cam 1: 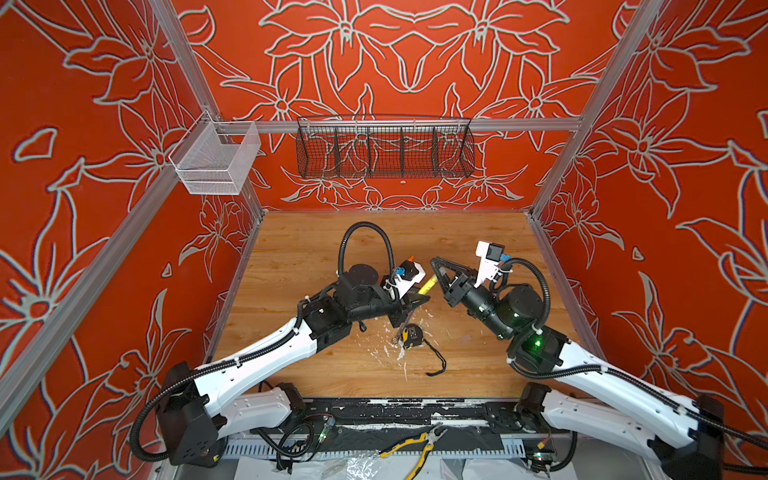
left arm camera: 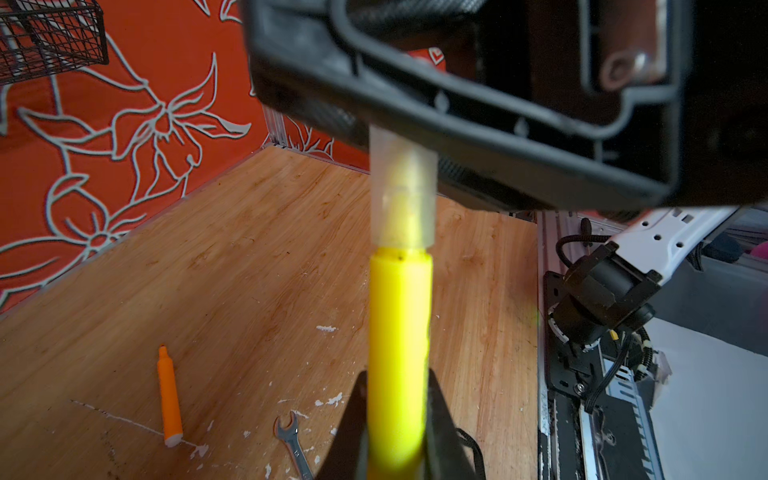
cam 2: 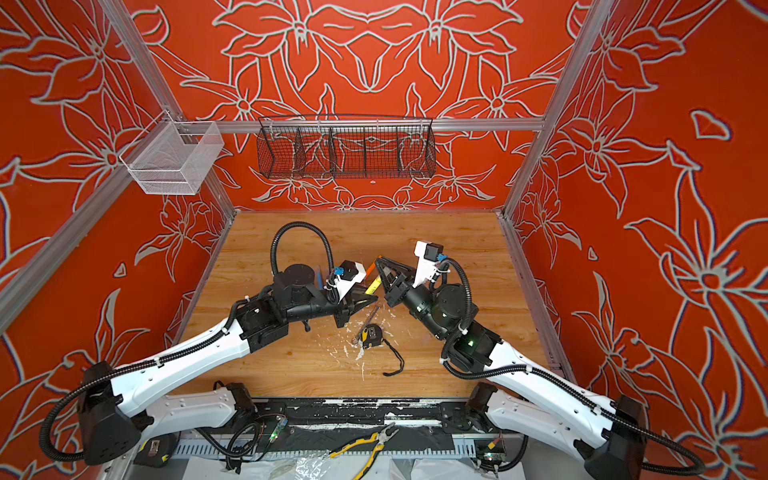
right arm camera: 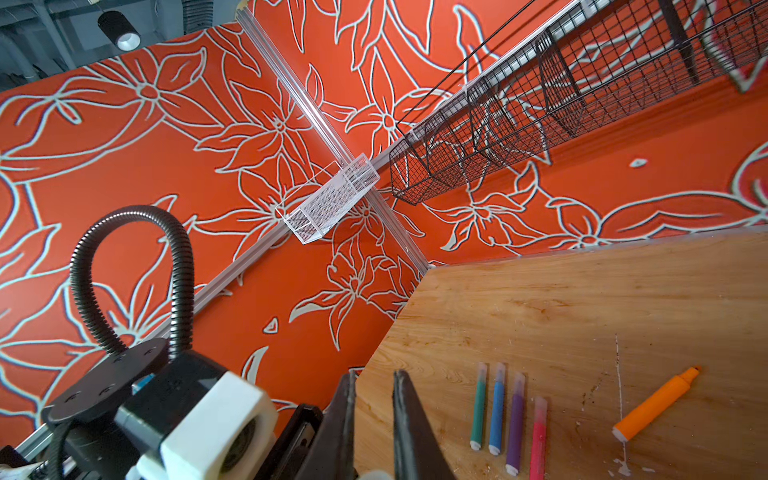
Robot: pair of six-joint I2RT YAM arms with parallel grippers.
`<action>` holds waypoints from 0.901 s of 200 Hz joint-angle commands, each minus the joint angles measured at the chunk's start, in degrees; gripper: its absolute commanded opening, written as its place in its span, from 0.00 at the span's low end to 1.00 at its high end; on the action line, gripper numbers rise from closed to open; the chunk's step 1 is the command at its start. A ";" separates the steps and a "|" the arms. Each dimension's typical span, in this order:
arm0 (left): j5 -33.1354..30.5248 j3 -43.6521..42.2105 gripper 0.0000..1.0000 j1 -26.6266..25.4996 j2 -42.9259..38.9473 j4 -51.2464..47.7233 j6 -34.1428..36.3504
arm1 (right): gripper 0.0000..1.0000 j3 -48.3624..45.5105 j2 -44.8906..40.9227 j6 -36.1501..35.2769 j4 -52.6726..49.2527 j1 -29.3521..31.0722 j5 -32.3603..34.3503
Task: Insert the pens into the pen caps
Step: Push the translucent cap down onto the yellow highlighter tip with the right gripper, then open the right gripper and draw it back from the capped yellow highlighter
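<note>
The left hand (left arm camera: 397,376) is clamping the yellow pen (left arm camera: 399,328) by its lower barrel, holding it off the bench (left arm camera: 249,270), above and beyond the wrench (left arm camera: 291,434). The right hand (right arm camera: 374,376) is pinching narrowly on the clear pen cap (left arm camera: 402,195), which is sitting over the pen's tip. The cap's far end is hiding behind that hand.

Near the wrench, the orange pen (left arm camera: 169,399) is lying uncapped. A tape measure (cam 1: 411,336) is resting just beside the wrench.

Toward the left arm's side of the wrench, the green pen (right arm camera: 478,405), blue pen (right arm camera: 496,409), purple pen (right arm camera: 515,422) and pink pen (right arm camera: 539,436) are lying side by side, each wearing a clear cap.
</note>
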 commanded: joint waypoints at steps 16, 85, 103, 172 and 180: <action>-3.23 3.58 0.00 -0.30 1.05 3.12 -3.23 | 0.00 -0.94 1.56 1.68 1.85 0.08 -3.11; -13.02 16.18 0.00 -0.21 8.19 2.44 -2.75 | 0.00 -3.96 2.02 2.14 2.53 0.07 -4.32; -14.14 19.26 0.00 0.05 9.29 2.00 -1.88 | 0.00 -4.80 2.00 2.34 2.82 0.08 -4.49; -17.05 27.23 0.00 2.74 11.58 4.47 -2.09 | 0.00 -7.17 5.76 4.84 5.69 0.38 -7.73; -17.65 28.19 0.00 3.18 11.73 4.48 -2.28 | 0.00 -7.47 5.95 5.05 5.89 0.51 -7.74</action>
